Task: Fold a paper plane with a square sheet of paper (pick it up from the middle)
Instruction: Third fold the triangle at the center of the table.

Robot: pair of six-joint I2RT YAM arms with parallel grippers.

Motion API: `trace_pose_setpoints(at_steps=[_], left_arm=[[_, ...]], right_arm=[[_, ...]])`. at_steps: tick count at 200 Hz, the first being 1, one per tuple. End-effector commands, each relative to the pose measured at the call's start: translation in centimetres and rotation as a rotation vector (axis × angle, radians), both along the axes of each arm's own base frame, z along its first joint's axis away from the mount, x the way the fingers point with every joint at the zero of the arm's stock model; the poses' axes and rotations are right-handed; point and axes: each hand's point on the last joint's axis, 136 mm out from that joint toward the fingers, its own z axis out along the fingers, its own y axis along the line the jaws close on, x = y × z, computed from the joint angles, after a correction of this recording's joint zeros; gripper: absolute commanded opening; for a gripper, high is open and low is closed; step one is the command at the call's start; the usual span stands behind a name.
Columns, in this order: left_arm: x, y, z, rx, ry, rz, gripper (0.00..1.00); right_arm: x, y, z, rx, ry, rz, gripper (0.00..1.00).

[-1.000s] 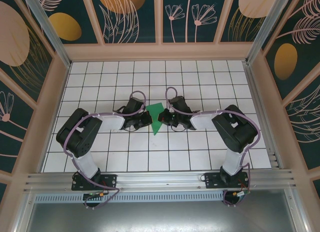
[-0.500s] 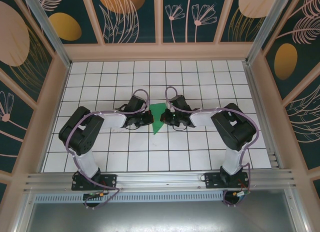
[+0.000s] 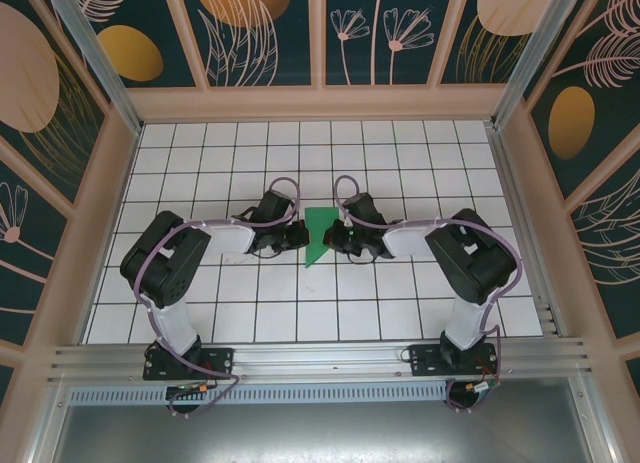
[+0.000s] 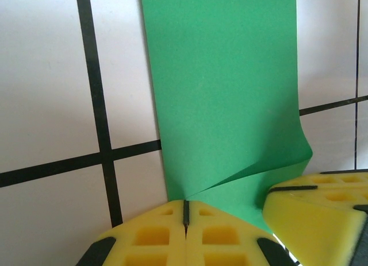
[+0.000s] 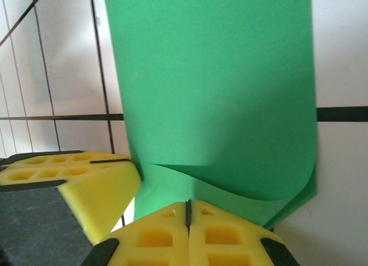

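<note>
- Left arm (image 3: 165, 268): you have it elbow-bent at the frame's lower left, forearm reaching right, low over the table (image 3: 200, 153).
- Left gripper (image 3: 293, 237): fingers pressed together, nipping the paper's left edge. Your wrist view shows the seam closed on a lifted corner.
- Paper (image 3: 319, 233): green, folded, point toward the bottom. It sits at frame centre between both grippers, partly flat, with its gripped edges curled up.
- Right gripper (image 3: 336, 239): fingers together on the paper's curled right edge.
- Right arm (image 3: 470, 258): mirrored, elbow at lower right, forearm reaching left.
</note>
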Motion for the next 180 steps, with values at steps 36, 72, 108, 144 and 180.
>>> trace_pose_setpoints(at_steps=[36,72,108,144,180], left_arm=[[-2.3,1.2,-3.6,0.096,0.097,-0.019,0.00],[-2.0,1.1,-3.1,0.090,0.086,-0.016,0.00],[-1.1,0.5,-1.1,0.050,0.044,0.002,0.00],[-0.5,0.2,2.0,-0.013,-0.006,0.041,0.03],[-1.4,0.7,4.8,-0.085,-0.044,0.100,0.10]], right_arm=[[-0.5,0.9,0.2,0.007,-0.023,0.054,0.00],[-1.1,-0.2,-1.5,-0.032,0.015,0.027,0.00],[-2.1,-1.1,-2.2,-0.032,0.059,-0.024,0.00],[-2.8,-0.9,-2.3,-0.016,0.078,-0.062,0.00],[-3.3,-0.4,-2.3,-0.008,0.092,-0.082,0.00]])
